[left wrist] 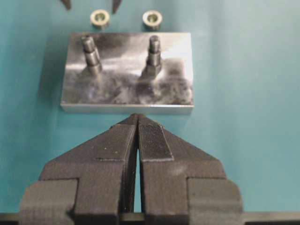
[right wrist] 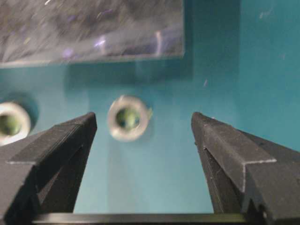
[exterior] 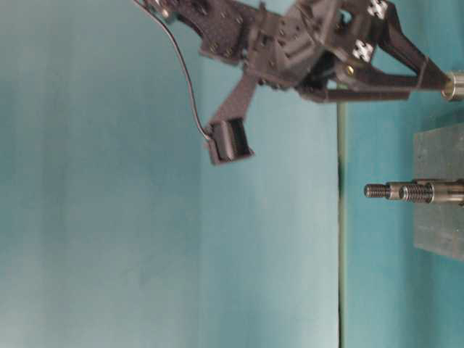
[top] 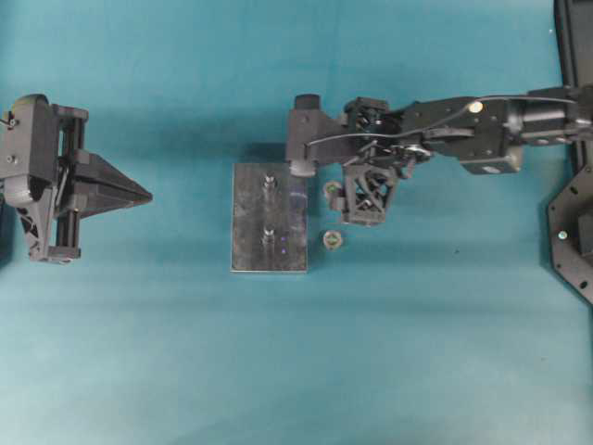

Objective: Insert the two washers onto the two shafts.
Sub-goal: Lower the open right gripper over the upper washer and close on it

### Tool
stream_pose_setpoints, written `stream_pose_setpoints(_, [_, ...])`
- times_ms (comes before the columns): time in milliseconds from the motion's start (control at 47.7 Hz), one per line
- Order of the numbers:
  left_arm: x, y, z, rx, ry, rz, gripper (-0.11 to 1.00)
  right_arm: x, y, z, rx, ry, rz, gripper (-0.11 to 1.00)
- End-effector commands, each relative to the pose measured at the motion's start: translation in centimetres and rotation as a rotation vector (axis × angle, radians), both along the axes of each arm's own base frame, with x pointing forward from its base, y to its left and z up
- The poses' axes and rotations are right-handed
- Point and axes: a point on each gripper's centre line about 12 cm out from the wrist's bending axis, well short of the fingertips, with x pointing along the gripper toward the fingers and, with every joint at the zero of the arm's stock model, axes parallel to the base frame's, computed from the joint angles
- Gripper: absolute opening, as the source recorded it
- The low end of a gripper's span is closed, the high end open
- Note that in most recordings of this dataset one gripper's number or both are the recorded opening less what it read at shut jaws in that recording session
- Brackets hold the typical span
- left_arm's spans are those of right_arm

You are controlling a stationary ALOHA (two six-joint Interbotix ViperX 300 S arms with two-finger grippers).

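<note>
A steel plate (top: 248, 243) carries two upright threaded shafts (top: 269, 182) (top: 269, 233). Two washers lie flat on the teal cloth just to its right, one (top: 333, 189) farther back and one (top: 333, 239) nearer the front. My right gripper (top: 340, 192) is low over the farther washer (right wrist: 128, 118), open, with the washer lying just ahead of its spread fingertips (right wrist: 84, 125) and touching neither. The other washer (right wrist: 10, 123) sits outside the jaws. My left gripper (left wrist: 138, 118) is shut with nothing in it, a short way left of the plate (left wrist: 173, 44), pointing at it.
The right arm (top: 463, 125) stretches in from the right edge above the cloth. A black frame (top: 570, 232) stands at the right border. In the table-level view both shafts (exterior: 395, 191) rise from the plate (exterior: 438, 152), with the right gripper (exterior: 429, 83) down by a washer (exterior: 454, 85).
</note>
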Motion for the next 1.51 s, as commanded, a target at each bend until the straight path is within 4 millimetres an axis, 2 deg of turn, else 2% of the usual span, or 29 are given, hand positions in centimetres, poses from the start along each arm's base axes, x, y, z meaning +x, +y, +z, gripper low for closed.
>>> stream_pose_setpoints(0, [0.3, 0.0, 0.9, 0.001, -0.028, 0.002, 0.00, 0.8, -0.2, 1.0, -0.014, -0.033, 0.012, 0.86])
stream_pose_setpoints(335, [0.0, 0.1, 0.6, -0.001, -0.025, 0.004, 0.00, 0.5, 0.1, 0.1, -0.005, 0.007, 0.018, 0.84])
stream_pose_setpoints(566, [-0.1, 0.0, 0.4, -0.002, -0.026, 0.003, 0.00, 0.7, 0.3, -0.5, -0.002, 0.022, 0.024, 0.70])
stream_pose_setpoints(880, [-0.6, 0.0, 0.2, -0.003, -0.046, 0.003, 0.00, 0.7, 1.2, -1.3, 0.005, 0.054, 0.042, 0.66])
stream_pose_setpoints(964, [-0.6, 0.0, 0.1, -0.002, -0.046, 0.003, 0.00, 0.6, 1.2, -1.4, 0.007, 0.063, 0.043, 0.58])
stream_pose_setpoints(1027, [-0.6, 0.0, 0.1, -0.004, -0.046, 0.004, 0.00, 0.5, 1.3, -1.3, 0.009, 0.075, 0.043, 0.45])
stream_pose_setpoints(1111, [-0.7, 0.0, 0.0, -0.007, -0.045, 0.006, 0.00, 0.5, 1.3, -1.2, 0.011, 0.087, 0.043, 0.32])
stream_pose_setpoints(1258, [-0.7, 0.0, 0.0, -0.008, -0.045, 0.006, 0.00, 0.7, 1.2, -0.6, 0.010, 0.084, 0.044, 0.32])
stream_pose_setpoints(1488, [-0.6, 0.0, 0.1, -0.010, -0.048, 0.007, 0.00, 2.1, 0.6, 2.4, -0.002, 0.053, 0.038, 0.32])
